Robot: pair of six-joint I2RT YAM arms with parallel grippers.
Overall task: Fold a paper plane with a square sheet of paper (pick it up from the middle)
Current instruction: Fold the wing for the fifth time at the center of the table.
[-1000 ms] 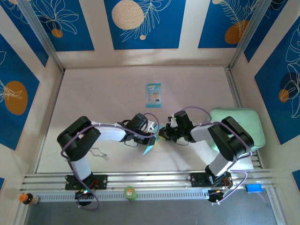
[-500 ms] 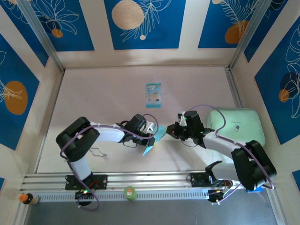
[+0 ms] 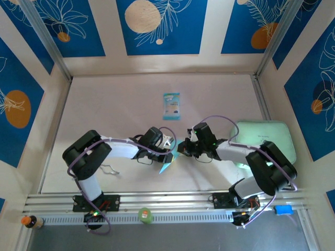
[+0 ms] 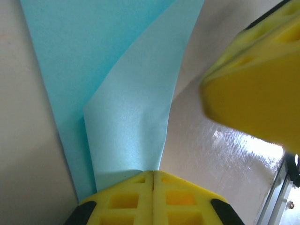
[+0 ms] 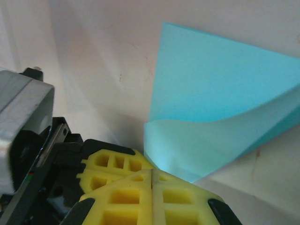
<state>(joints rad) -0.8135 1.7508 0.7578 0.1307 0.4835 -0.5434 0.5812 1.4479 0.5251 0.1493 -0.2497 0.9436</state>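
Two arms reach in over the pale desk and meet near the middle of the top view.

In the lower left corner of that view, a small bottle with an orange cap lies by the rail. A bent bit of wire lies on the desk beside the left arm. A little green round thing sits on the rail at the bottom.

The left claw is just left of the middle. From its own camera, its yellow fingers are pressed tight together at the bottom. They pinch the bottom edge of the blue paper. The paper is folded, with a lighter flap curling over a darker one. It runs up to the top of that picture.

In the top view, the blue paper sits between the two claws, and a pointed tip sticks down past the left claw. Higher up on the desk, well apart, lies a small teal and white packet.

The right claw is just right of the paper, very near the left claw. From its own camera, its yellow fingers are shut tight too. The curled paper comes down to their tips, but it is hard to tell if they pinch it.

A pale green pad lies to the right. A small blue thing sits at the lower right.
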